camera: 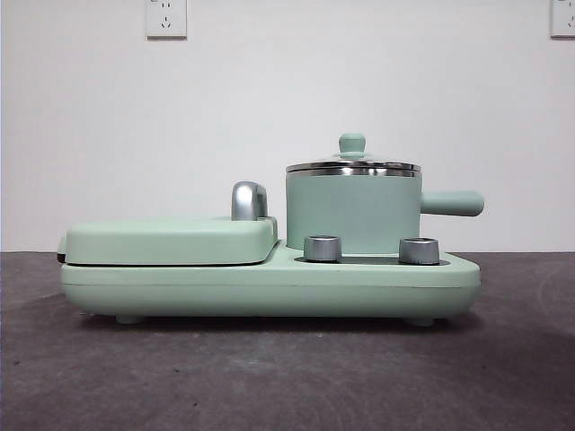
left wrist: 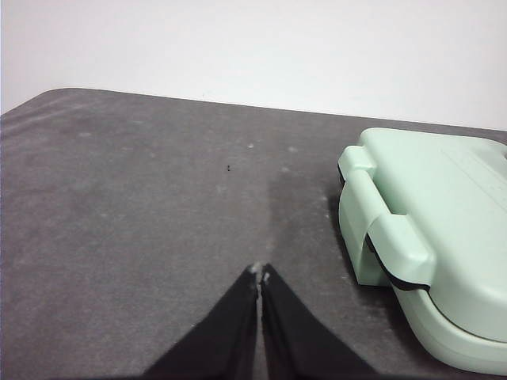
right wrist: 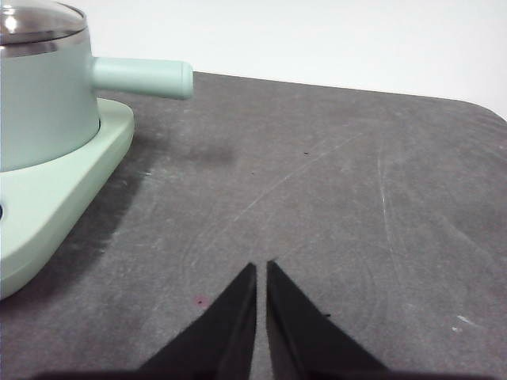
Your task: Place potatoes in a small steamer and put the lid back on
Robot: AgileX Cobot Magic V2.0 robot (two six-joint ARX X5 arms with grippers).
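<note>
The small mint-green steamer pot [camera: 352, 214] stands on the right half of a mint-green cooker base [camera: 269, 287], its stubby handle [camera: 452, 203] pointing right. The glass lid [camera: 352, 165] with its green knob sits on the pot. The pot [right wrist: 40, 103] and lid [right wrist: 36, 20] also show in the right wrist view. No potato is in view. My left gripper [left wrist: 260, 273] is shut and empty above the bare table beside the grill. My right gripper [right wrist: 261, 269] is shut and empty over the table, right of the pot. Neither arm shows in the front view.
A flat mint-green hinged grill plate [camera: 171, 241] with a chrome handle [camera: 249, 200] fills the base's left half; it also shows in the left wrist view [left wrist: 444, 229]. Two steel dials [camera: 322, 248] [camera: 419, 250] sit below the pot. The dark grey table [camera: 287, 377] meets a white wall.
</note>
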